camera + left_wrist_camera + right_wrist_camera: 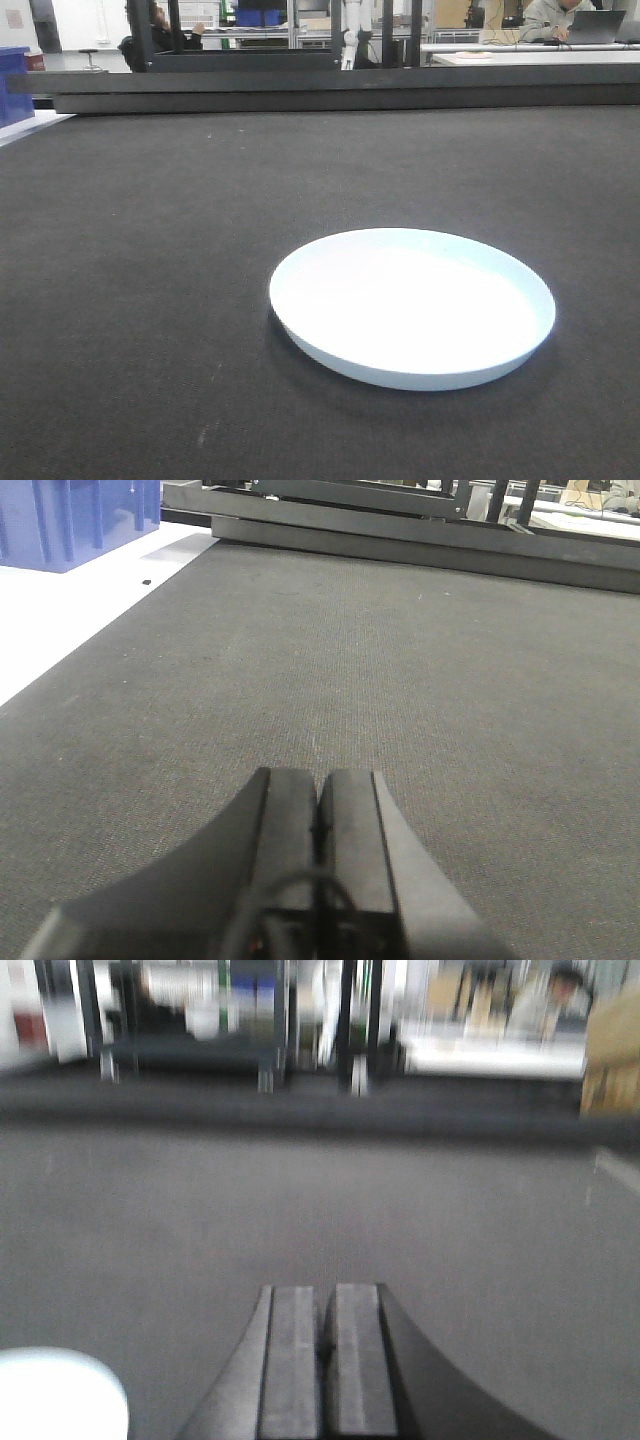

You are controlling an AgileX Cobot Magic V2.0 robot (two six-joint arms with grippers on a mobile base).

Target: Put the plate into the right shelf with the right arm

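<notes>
White plate (412, 305) on seemingly felt mat (150, 250)

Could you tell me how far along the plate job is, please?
Nothing looks done yet: the plate lies flat on the mat, untouched. In hand: the right gripper is shut and empty, with the plate's edge at the lower left of its blurred view. The left gripper is shut too, over bare mat. Left: grasp the plate, lift it and set it in the shelf.
</notes>
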